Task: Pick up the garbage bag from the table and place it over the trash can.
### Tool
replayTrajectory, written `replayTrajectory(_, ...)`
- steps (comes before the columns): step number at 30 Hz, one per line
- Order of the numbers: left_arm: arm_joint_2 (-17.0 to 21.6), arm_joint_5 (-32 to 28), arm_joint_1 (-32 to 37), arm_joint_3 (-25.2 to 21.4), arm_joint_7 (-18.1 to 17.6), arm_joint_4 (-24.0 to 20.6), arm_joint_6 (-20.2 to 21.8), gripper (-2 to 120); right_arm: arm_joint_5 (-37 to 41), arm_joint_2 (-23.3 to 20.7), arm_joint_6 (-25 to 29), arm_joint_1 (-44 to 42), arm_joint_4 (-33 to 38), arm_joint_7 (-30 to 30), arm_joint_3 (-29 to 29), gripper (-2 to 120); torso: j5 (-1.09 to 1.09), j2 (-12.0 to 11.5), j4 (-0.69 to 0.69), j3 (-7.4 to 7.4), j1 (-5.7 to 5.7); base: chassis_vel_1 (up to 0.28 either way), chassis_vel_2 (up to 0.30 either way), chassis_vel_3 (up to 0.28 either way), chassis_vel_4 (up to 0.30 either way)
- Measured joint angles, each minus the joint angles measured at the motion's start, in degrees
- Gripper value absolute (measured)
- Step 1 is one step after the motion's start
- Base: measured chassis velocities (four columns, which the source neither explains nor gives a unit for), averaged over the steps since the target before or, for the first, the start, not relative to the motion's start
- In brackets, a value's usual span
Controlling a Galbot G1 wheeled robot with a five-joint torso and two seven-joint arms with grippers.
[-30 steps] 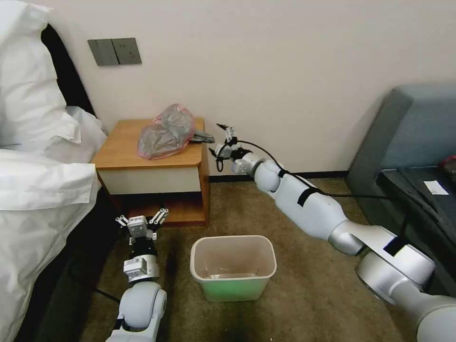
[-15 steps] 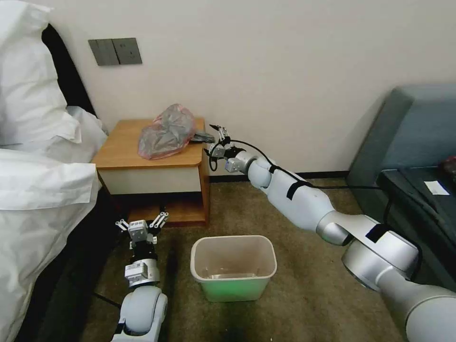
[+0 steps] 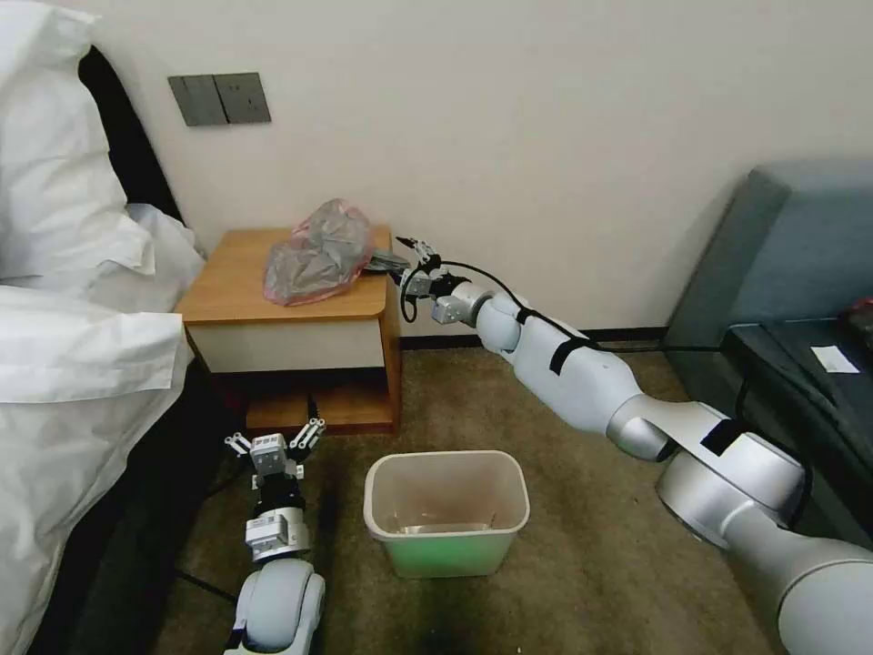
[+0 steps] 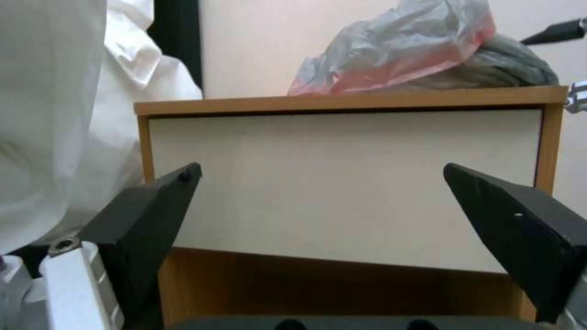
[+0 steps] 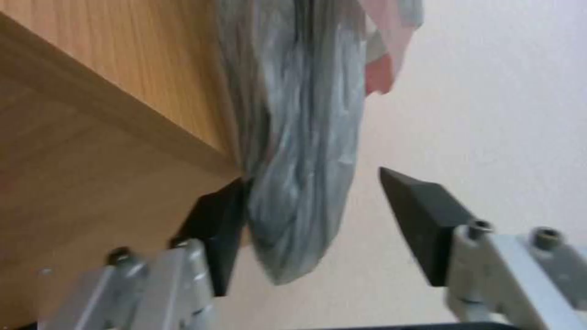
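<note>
The garbage bag (image 3: 318, 247), crinkly grey plastic with a pinkish-red edge, lies heaped on the wooden table (image 3: 236, 282), its grey tail hanging past the right edge. My right gripper (image 3: 404, 259) is at that edge and closing. In the right wrist view the bag's tail (image 5: 300, 137) hangs between the two fingers of the right gripper (image 5: 312, 183), one finger beside the table's side (image 5: 91, 101). My left gripper (image 3: 273, 437) is open and low, in front of the table's lower shelf. It faces the drawer front (image 4: 342, 183), with the bag (image 4: 397, 50) above. The trash can (image 3: 446, 555) stands on the carpet.
White bedding (image 3: 73, 300) on a bed fills the left side, close to the table and my left arm. A grey upholstered seat (image 3: 782, 255) and a dark surface (image 3: 818, 382) stand at the right. The wall runs right behind the table. Brown carpet (image 3: 591, 546) lies around the trash can.
My right gripper has moved left to the table's right edge, so that the bag's tail is now between its fingers. My left gripper has drawn back a little, lower in the head view.
</note>
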Motion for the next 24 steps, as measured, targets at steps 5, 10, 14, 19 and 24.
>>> replayTrajectory(5, -0.09, 0.02, -0.09, -0.08, -0.14, -0.12, 0.09, 99, 0.25, 0.10, 0.05, -0.22, 0.10, 0.05, -0.02, 41, 0.00, 0.00, 0.01, 0.00, 0.00, 0.000, 0.000, 0.000, 0.000)
replayTrajectory(10, 0.09, -0.01, -0.08, -0.27, -0.20, -0.13, 0.16, 99, 0.40, -0.09, 0.09, -0.54, 0.13, 0.08, -0.06, 21, 0.00, 0.00, 0.00, 0.00, 0.00, 0.000, 0.000, 0.000, 0.000)
replayTrajectory(14, 0.14, -0.05, -0.23, -0.28, -0.22, -0.13, 0.24, 99, 0.73, -0.07, 0.09, -0.90, 0.09, 0.22, 0.21, 7, 0.00, 0.00, 0.00, 0.00, 0.00, 0.000, 0.000, 0.000, 0.000)
replayTrajectory(19, 0.41, -0.21, -0.55, -0.33, -0.30, 0.05, 0.50, 99, 1.27, -0.16, -0.02, -1.10, 0.64, 0.55, 0.70, 0, 0.00, 0.00, 0.01, 0.00, 0.00, 0.000, 0.000, 0.000, 0.000)
replayTrajectory(24, 1.99, -0.39, -0.76, -1.63, -0.84, 0.21, 1.12, 99, 4.16, -2.07, -2.08, -3.18, 5.47, 2.34, 1.19, 0, 0.00, 0.00, 0.00, 0.00, 0.00, 0.000, 0.000, 0.000, 0.000)
